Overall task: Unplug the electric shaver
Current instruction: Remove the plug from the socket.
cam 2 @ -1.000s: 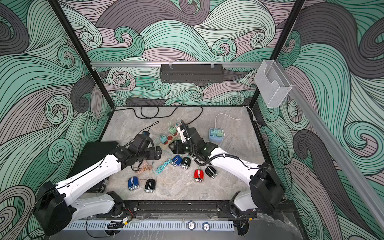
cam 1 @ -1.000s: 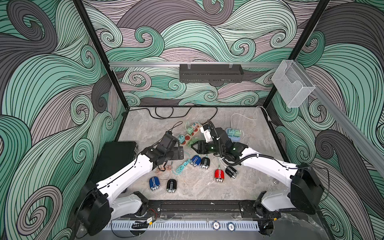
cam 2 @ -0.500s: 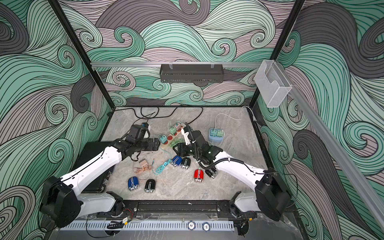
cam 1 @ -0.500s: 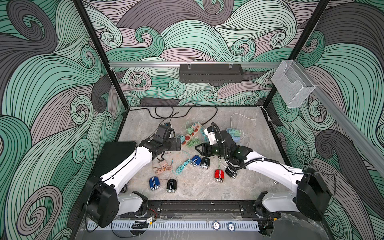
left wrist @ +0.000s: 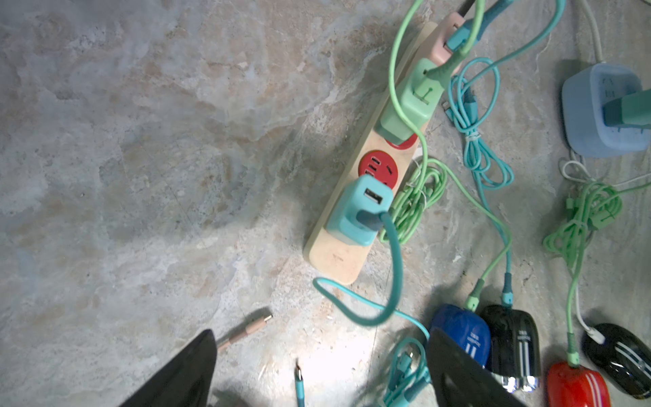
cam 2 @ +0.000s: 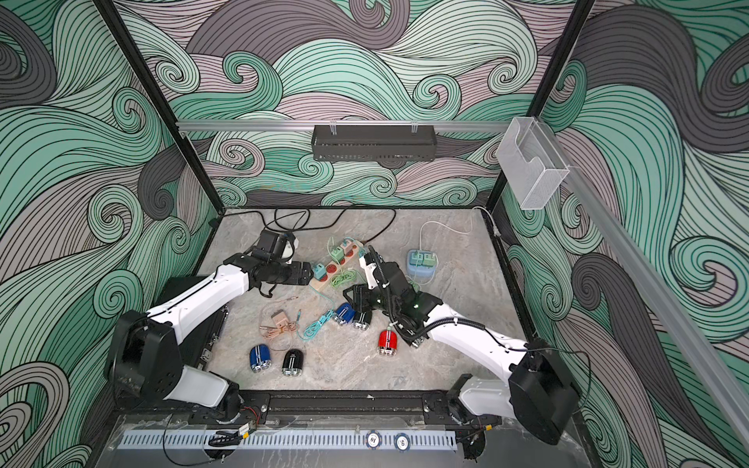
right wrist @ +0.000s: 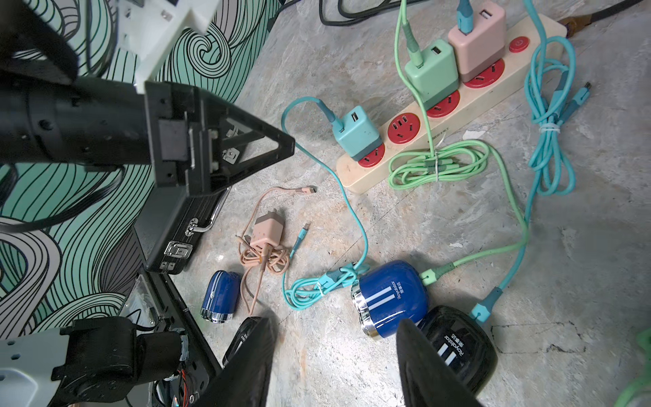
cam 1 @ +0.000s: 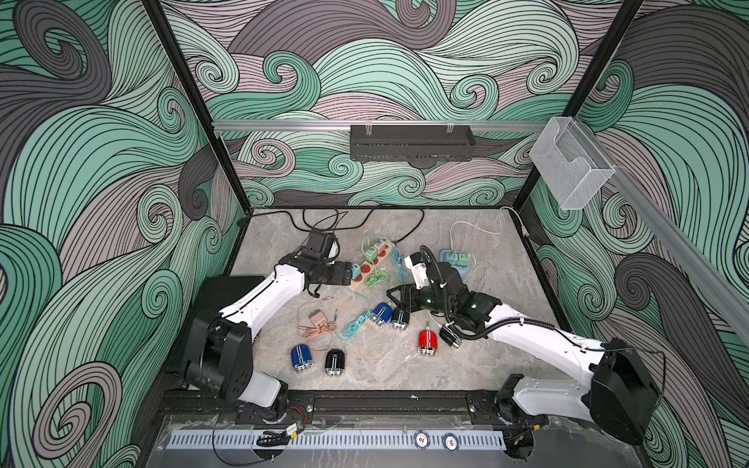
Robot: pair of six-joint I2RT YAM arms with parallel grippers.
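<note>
The walls (cam 1: 364, 60) carry swirling waves of mint green, dusty mauve and dark grey, ruled with thin black lines. The tabletop (cam 1: 405, 366) is marbled grey and beige. The power strip (right wrist: 355, 174) is cream with red sockets. It bears a teal charger (right wrist: 355, 132), a mint-green charger (right wrist: 431, 68) and a pink charger (right wrist: 475, 35). The blue shaver (right wrist: 391, 296), chrome-rimmed, and the black shaver (right wrist: 454, 349) each show two white stripes. The red shaver (cam 1: 427, 340) is white-striped too. One cable bundle (right wrist: 299, 294) is teal, the cable coil (right wrist: 440, 165) light green, and the loose cable (right wrist: 260, 262) salmon pink.
</note>
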